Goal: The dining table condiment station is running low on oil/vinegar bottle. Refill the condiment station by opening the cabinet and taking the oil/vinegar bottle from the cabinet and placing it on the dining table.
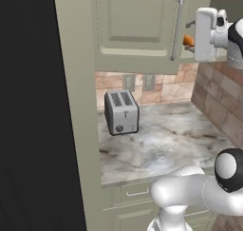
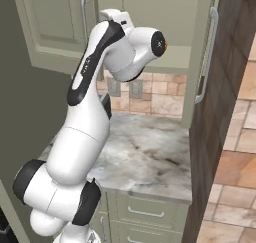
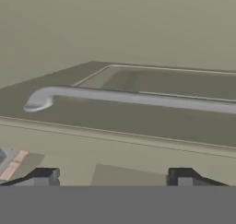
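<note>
The sage-green cabinet (image 1: 133, 25) hangs above the counter with a door slightly ajar. My gripper (image 1: 189, 35) is up at the door's long silver bar handle (image 1: 177, 28), just to the right of it. In the hand view the handle (image 3: 138, 97) runs across the door panel (image 3: 175, 80), slightly beyond my gripper (image 3: 113, 177). The fingertips (image 3: 44, 176) stand wide apart, and the gripper is open with nothing between them. The oil/vinegar bottle is hidden and the dining table is out of view.
A silver toaster (image 1: 121, 112) stands on the small marble counter (image 1: 171, 144) below the cabinet, against a brick backsplash (image 1: 161, 90). A dark wood panel (image 2: 225, 87) rises at the right. Green drawers (image 2: 145, 212) sit under the counter.
</note>
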Available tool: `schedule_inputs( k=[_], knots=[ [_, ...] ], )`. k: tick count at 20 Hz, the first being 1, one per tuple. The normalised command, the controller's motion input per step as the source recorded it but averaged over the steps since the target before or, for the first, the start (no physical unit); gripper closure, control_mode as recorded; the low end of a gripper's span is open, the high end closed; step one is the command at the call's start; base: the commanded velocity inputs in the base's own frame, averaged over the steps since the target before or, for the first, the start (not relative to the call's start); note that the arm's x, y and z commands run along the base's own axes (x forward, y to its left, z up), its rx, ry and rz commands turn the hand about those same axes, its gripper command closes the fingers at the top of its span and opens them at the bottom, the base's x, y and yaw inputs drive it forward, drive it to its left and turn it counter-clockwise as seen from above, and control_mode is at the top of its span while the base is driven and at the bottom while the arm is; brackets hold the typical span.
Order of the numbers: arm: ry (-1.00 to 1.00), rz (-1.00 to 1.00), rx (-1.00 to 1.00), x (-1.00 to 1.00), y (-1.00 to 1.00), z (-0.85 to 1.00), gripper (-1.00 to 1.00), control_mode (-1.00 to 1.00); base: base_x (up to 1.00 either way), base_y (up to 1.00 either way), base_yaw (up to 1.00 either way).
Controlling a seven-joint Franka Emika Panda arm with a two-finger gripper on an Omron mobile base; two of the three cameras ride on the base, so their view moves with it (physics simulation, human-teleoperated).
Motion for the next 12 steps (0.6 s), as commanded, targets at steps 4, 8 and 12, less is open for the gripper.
schedule_inputs(
  k=[4,8,12],
  knots=[
    [-0.04,0.17,-0.08,-0.51,0.88,0.0,-1.0,-1.0,0.0,0.0,0.0],
    [-0.13,0.17,-0.13,-0.72,1.0,0.0,-1.0,-1.0,0.0,0.0,0.0],
    [-0.23,0.16,-0.17,-0.86,1.0,0.0,-1.0,-1.0,0.0,0.0,0.0]
  ],
)
